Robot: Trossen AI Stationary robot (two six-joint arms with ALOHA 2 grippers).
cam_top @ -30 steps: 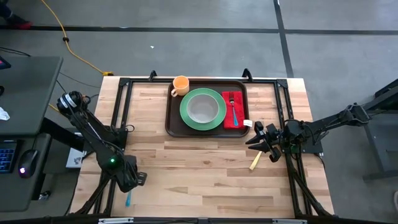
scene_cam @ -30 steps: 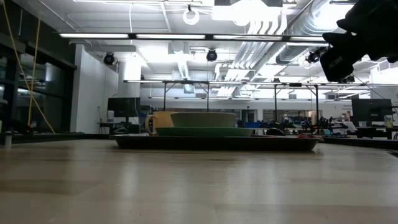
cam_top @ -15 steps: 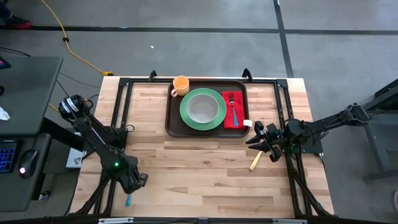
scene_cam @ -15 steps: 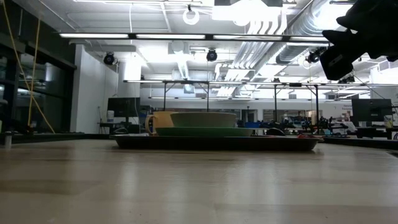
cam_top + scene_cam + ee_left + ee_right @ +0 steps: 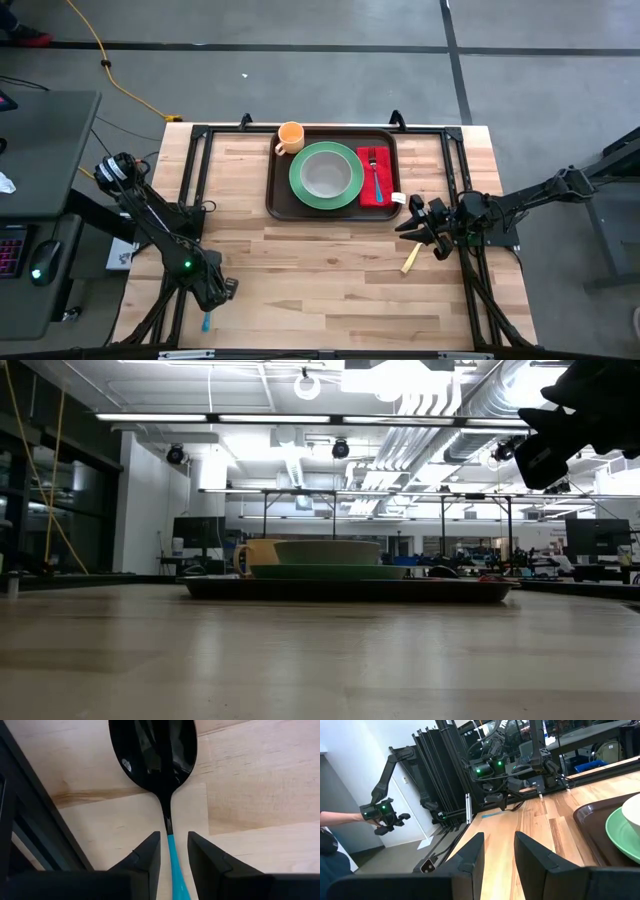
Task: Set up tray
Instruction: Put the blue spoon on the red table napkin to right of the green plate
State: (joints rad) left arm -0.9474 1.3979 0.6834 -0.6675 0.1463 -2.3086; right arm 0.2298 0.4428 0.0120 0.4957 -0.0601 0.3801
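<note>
Left pincer (image 5: 173, 851) astride spoon (image 5: 159, 755) — black frame rail (image 5: 30, 820) just beside

Bright overhead lights, glare, soft shadows

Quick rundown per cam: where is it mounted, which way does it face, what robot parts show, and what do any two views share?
High: above the table, looking straight down; both arms, left tool, right tool, tray.
Low: table-top height, level across to the tray; one arm at upper right.
Left wrist: looks down past its own fingers straddling a spoon, teal handle.
Right wrist: looks across the table past its own open fingers to the left arm.
Shared: high and low both show the green plate.
</note>
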